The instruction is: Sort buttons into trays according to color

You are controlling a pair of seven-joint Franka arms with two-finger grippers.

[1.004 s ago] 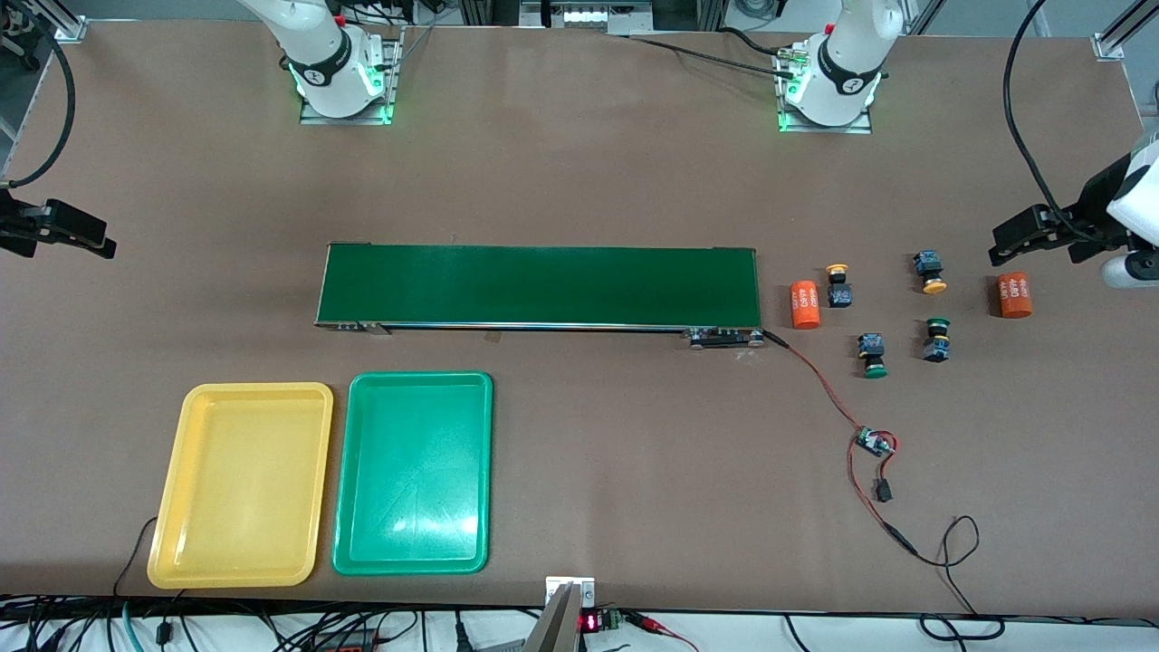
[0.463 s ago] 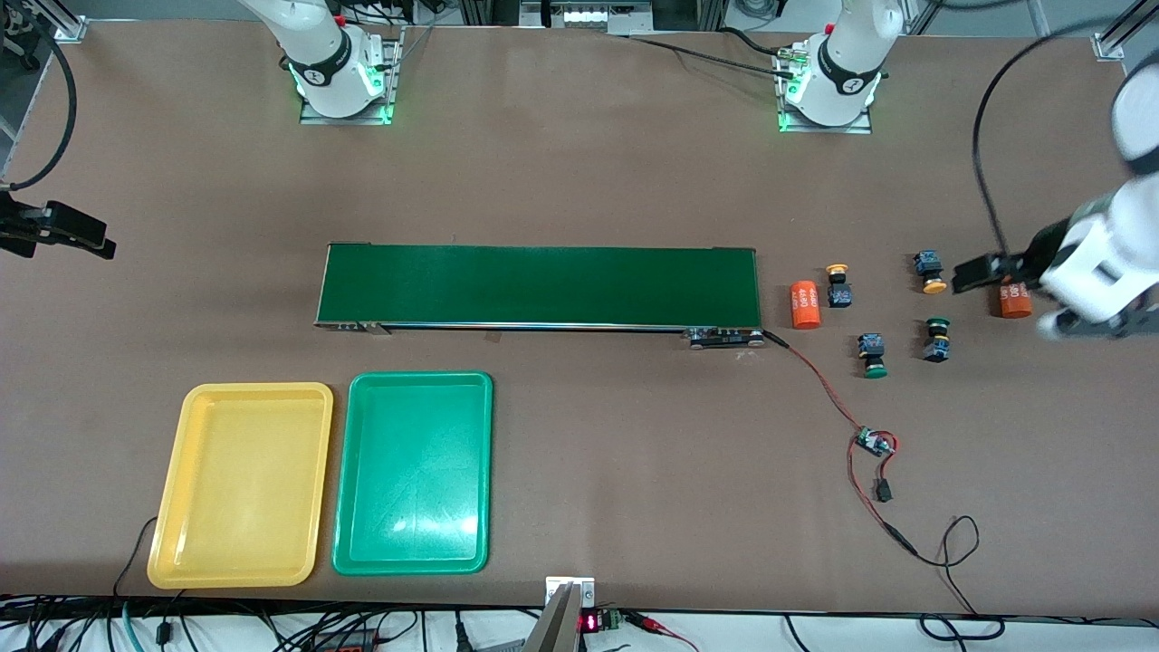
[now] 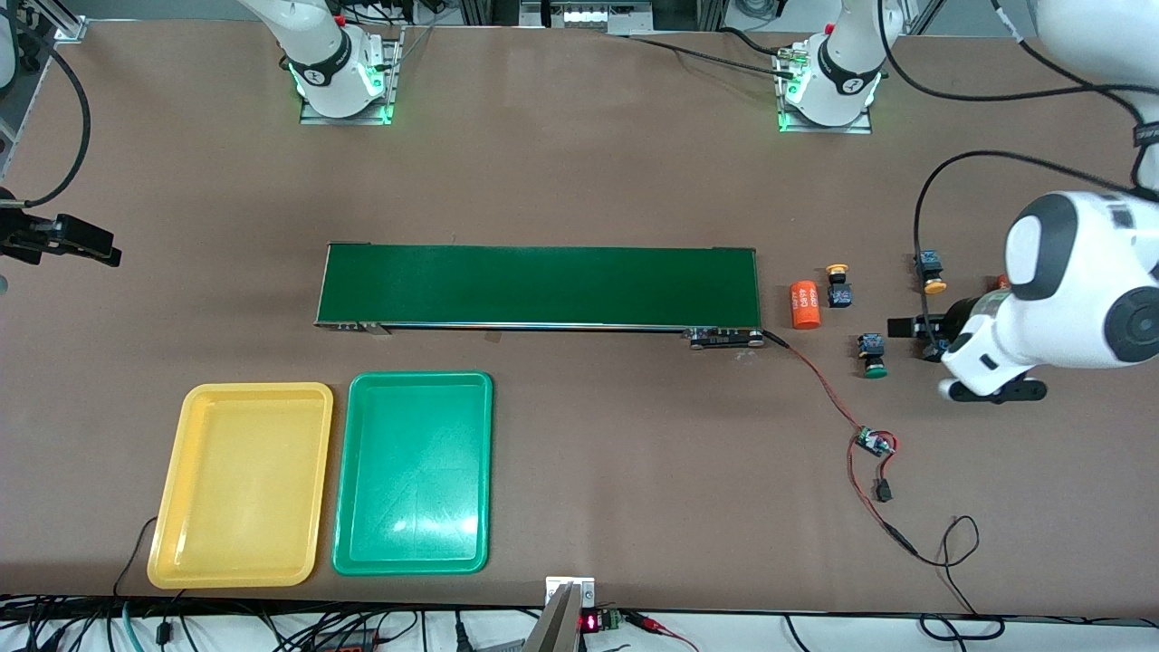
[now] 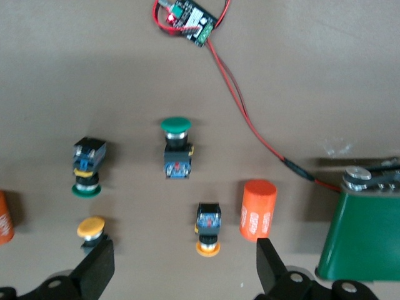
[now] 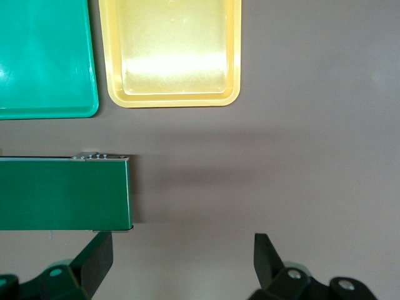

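Observation:
Several buttons lie off the conveyor's end toward the left arm's end of the table. Two have yellow caps [image 3: 838,282] [image 3: 929,273]; in the left wrist view these are yellow-capped buttons [image 4: 208,234] [image 4: 92,227]. One green-capped button [image 3: 872,353] shows from the front, and the wrist view shows two green-capped buttons [image 4: 176,147] [image 4: 87,169]. My left gripper [image 3: 910,328] [image 4: 182,270] hangs open over this cluster, holding nothing. The yellow tray [image 3: 243,480] [image 5: 172,53] and green tray [image 3: 412,471] [image 5: 44,56] lie empty. My right gripper [image 3: 90,244] [image 5: 181,257] waits open above bare table.
A long dark green conveyor belt [image 3: 539,285] [image 5: 62,194] crosses the middle. An orange cylinder [image 3: 804,304] [image 4: 258,210] lies between its end and the buttons. A red-and-black cable with a small circuit board [image 3: 874,442] [image 4: 187,12] trails nearer the front camera.
My left arm has swung in from the table's end and now has its gripper over the buttons. The right arm has barely moved; no button has shifted.

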